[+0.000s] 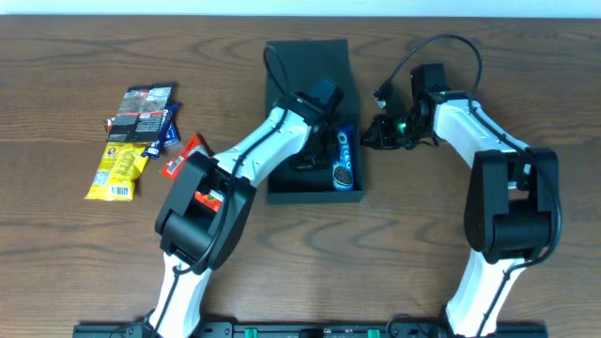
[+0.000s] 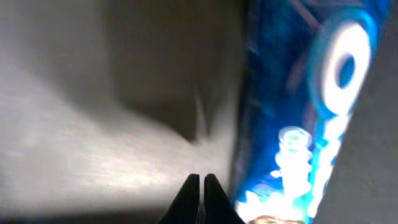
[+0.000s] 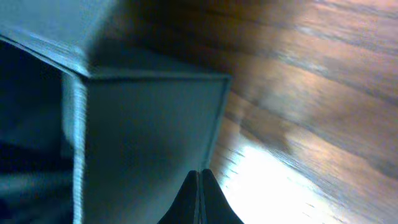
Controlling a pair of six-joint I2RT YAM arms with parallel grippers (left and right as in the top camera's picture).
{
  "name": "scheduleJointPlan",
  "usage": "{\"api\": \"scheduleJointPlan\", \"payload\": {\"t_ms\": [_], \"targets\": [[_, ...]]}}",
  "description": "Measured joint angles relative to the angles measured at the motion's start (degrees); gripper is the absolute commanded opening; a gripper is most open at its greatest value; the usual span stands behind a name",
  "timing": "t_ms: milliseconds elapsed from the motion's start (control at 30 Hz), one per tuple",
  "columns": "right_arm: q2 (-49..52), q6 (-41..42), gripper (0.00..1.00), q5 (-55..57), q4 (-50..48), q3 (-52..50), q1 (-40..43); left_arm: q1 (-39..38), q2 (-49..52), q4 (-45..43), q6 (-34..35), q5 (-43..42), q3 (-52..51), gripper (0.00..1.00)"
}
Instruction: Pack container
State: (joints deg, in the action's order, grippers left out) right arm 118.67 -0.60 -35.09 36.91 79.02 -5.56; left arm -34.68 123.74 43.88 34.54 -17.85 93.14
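1. The matte black, square, shallow cardboard box (image 1: 300,195) sits in the middle of the brown wooden surface (image 1: 75,253). Its flap lid (image 1: 305,56) is open at the back.
2. One shiny blue cookie packet (image 1: 346,160) lies inside the box, along its right wall.
3. The left claw (image 2: 200,186) is inside the box, just left of that packet. Its tips are together and hold nothing.
4. The right claw (image 3: 200,186) is outside the box, near its right wall. Its tips are together too, and it holds nothing.
5. I think the packing is partly done: one packet is in and more wait.
6. Left of the box lie loose snack packets (image 1: 141,122). There are about five: two black, one blue, one yellow, one red. They overlap, so I am not sure of the count.
7. Next, the left claw needs to lift out of the box, go to those packets, open, and pinch one.
8. In all there are one box and two claws.
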Motion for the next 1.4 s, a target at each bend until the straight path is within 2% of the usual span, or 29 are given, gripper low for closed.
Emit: {"api": "scheduleJointPlan", "payload": {"t_ms": [567, 833, 1033, 1400], "targets": [[0.00, 5.60, 0.01, 1.27, -2.73, 0.00, -2.84, -0.76, 0.00, -0.24, -1.29, -1.60, 0.00, 0.06], [0.00, 5.57, 0.01, 1.99, 8.33, 0.24, -1.07, 3.21, 0.00, 0.39, -2.03, 0.22, 0.00, 0.06], [0.00, 2.93, 0.02, 2.54, 17.99, 0.31, -0.48, 6.88, 0.00, -5.35, -2.14, 1.79, -0.02, 0.06], [0.00, 2.01, 0.02, 3.17, 15.56, 0.33, -1.55, 6.67, 0.00, -10.47, -3.10, 2.19, -0.02, 0.06]]}}
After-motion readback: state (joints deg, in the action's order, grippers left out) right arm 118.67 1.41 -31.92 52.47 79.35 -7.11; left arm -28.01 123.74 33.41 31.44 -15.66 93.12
